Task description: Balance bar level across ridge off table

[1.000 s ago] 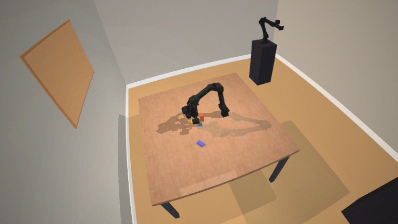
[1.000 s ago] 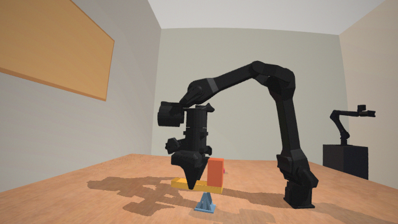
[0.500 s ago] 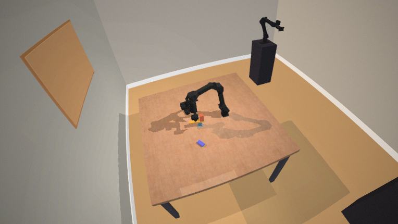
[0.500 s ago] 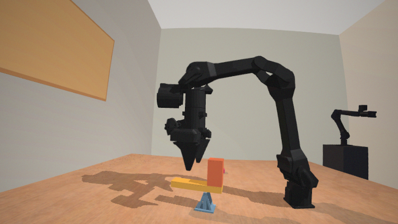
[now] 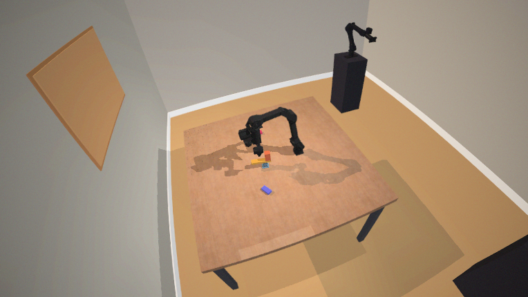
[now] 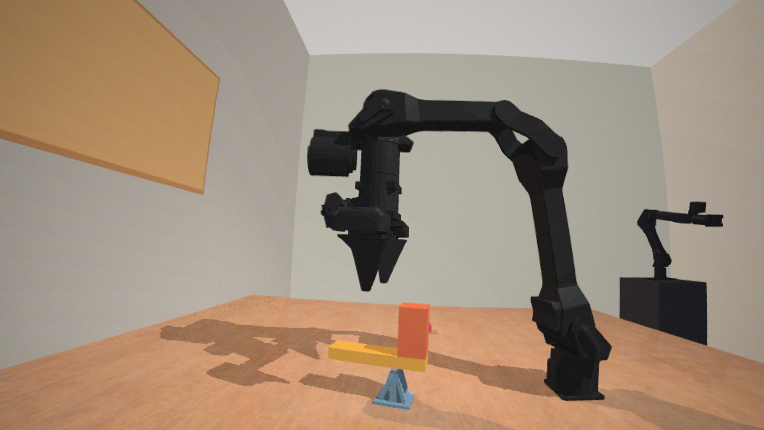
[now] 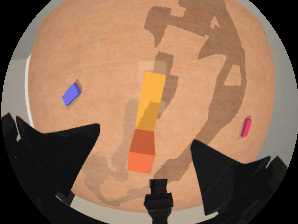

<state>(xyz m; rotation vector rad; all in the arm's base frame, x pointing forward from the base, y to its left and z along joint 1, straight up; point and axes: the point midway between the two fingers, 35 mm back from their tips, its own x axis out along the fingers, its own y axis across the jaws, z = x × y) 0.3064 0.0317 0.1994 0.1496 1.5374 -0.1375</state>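
Yellow bar: the bar [image 5: 257, 161] [image 6: 363, 356] [image 7: 154, 90] lies across the top of the ridge, raised off the table; its block end looks a little lower in the exterior view, but I cannot tell whether that is tilt or perspective.
Ridge: the blue-grey ridge [image 5: 265, 165] [image 6: 394, 392] stands on the table under the bar, nearer the block end than the other.
Orange block: the block [image 5: 267, 155] [image 6: 413, 330] [image 7: 141, 162] stands upright on one end of the bar.
Gripper: the gripper [image 5: 258, 154] [image 6: 375, 286] [image 7: 147, 137] points down above the bar, apart from it, its fingers spread almost fully and holding nothing.
Blue-violet piece: this piece [image 5: 266, 190] [image 7: 71, 94] lies flat on the table, apart from the ridge.
Pink piece: this small piece [image 5: 260, 132] [image 6: 429, 327] [image 7: 246, 127] is on the table on the other side of the bar, partly hidden in the top and exterior views.
Table: the brown wooden top [image 5: 295, 206] [image 6: 106, 384] [image 7: 100, 50] carries the arm's shadow.
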